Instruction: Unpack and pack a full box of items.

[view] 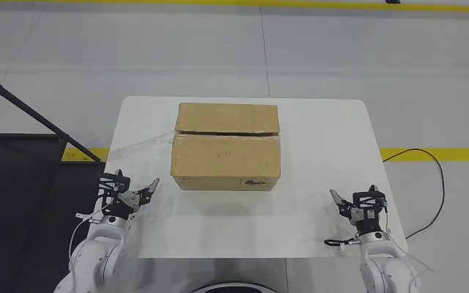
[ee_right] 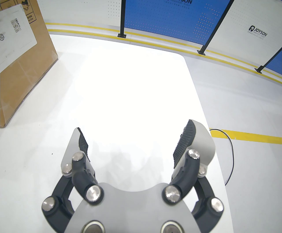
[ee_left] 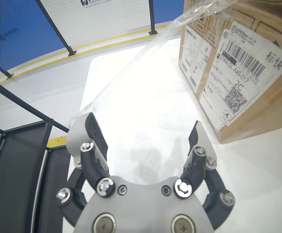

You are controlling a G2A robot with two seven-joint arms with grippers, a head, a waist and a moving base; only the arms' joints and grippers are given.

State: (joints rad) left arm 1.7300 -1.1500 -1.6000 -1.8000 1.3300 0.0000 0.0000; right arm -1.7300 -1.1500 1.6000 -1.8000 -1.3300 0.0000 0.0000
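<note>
A brown cardboard box point(view: 227, 146) stands closed in the middle of the white table point(view: 322, 146), its two top flaps meeting along a seam. White shipping labels cover its side point(ee_left: 231, 72). A strip of clear tape point(ee_left: 136, 64) trails from the box's left top edge down to the table. My left gripper point(view: 133, 192) is open near the table's front left corner, left of the box, nothing between its fingers point(ee_left: 97, 132). My right gripper point(view: 359, 201) is open near the front right corner, well right of the box point(ee_right: 19, 66).
A black frame and dark panel point(view: 29, 183) stand just off the table's left edge. A black cable point(view: 432, 198) runs over the floor on the right. Yellow floor lines and blue-and-white panels point(ee_right: 167, 15) lie beyond the table.
</note>
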